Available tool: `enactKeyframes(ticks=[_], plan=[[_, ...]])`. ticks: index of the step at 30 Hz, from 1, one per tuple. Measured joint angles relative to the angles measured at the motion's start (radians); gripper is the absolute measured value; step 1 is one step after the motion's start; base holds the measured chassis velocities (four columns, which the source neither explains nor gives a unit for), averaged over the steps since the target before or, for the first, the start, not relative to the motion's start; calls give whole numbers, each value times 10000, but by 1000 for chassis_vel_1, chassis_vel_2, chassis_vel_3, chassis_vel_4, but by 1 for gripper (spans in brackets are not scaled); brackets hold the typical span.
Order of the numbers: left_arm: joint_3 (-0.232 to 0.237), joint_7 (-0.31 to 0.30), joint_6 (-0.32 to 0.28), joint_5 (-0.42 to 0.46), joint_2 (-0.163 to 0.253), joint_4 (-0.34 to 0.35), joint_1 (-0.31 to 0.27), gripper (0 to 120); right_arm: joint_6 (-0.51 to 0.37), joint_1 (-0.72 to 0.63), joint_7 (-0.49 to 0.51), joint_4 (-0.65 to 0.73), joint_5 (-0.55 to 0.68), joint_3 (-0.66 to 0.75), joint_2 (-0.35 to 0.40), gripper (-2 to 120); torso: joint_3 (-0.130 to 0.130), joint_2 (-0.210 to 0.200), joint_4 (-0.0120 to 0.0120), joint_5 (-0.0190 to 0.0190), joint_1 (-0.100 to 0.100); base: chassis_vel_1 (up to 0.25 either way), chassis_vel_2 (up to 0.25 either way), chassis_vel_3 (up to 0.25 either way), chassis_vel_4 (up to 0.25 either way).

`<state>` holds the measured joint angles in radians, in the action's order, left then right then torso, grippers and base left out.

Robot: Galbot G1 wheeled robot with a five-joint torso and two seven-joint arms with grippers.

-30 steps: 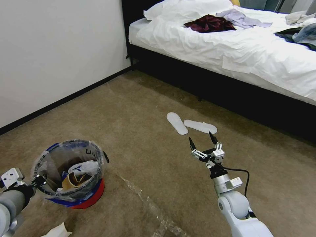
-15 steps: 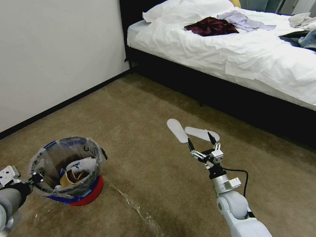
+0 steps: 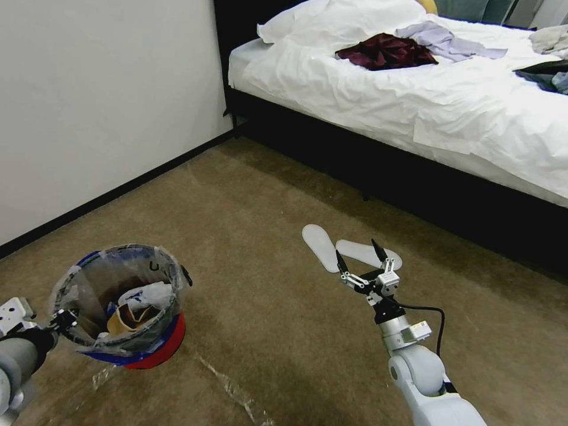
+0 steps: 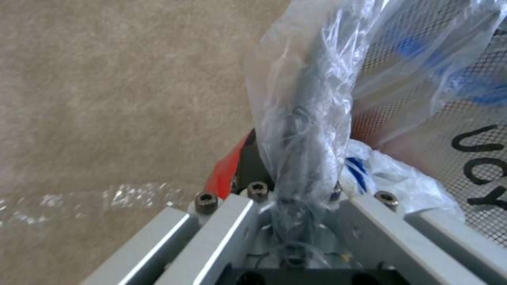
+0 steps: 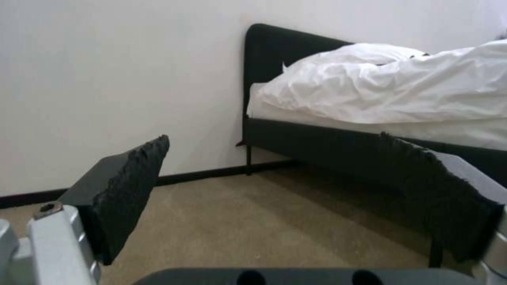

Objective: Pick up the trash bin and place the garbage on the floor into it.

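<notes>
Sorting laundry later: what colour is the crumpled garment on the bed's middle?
Dark maroon garment, clearest in the head view.

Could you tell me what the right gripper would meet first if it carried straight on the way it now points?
Probably the bed frame: the right gripper, open and empty, points level over bare carpet at it. The white slippers lie lower, likely under that line.

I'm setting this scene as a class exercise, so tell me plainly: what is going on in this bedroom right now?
A two-armed robot is clearing litter. Its left gripper is clamped on the bag-lined rim of the trash bin, which already holds crumpled garbage. The right gripper is open and empty, held out over the floor in front of two white slippers. A bed with strewn clothes stands beyond, and a shiny tape line crosses the carpet.
</notes>
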<state>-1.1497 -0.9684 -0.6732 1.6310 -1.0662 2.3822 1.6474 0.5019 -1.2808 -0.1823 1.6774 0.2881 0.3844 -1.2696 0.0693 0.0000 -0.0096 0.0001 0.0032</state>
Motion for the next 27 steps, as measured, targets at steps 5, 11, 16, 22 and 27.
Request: enactKeyframes(ticks=[5, 11, 16, 22, 27], plan=[[-22, 15, 30, 93, -55, 59, 24, 0, 1, -15, 4, 45, 36, 20, 61, 100, 0, -1, 0, -3, 0, -107, 131, 117, -130], [-37, 18, 36, 84, -87, 92, 41, 0, 21, -76, 2, 49, 46, 42, 63, 100, 0, 0, 0, 0, 0, -141, 138, 137, -144], [-28, 18, 39, 75, -96, 101, 44, 0, 80, -94, 3, 48, 20, 42, 63, 100, 0, 0, 0, -1, 0, -141, 141, 139, -141], [8, 19, 53, 61, -80, 109, 40, 0, 544, 28, 198, -163, 49, -1, 43, 100, 1, -3, -2, -1, 1, -125, 134, 125, -134], [10, -24, 112, 43, -23, 82, 9, 0, 650, 71, 169, -269, -18, 21, 41, 100, 1, -4, 0, 0, 1, -34, 32, 46, -30]])
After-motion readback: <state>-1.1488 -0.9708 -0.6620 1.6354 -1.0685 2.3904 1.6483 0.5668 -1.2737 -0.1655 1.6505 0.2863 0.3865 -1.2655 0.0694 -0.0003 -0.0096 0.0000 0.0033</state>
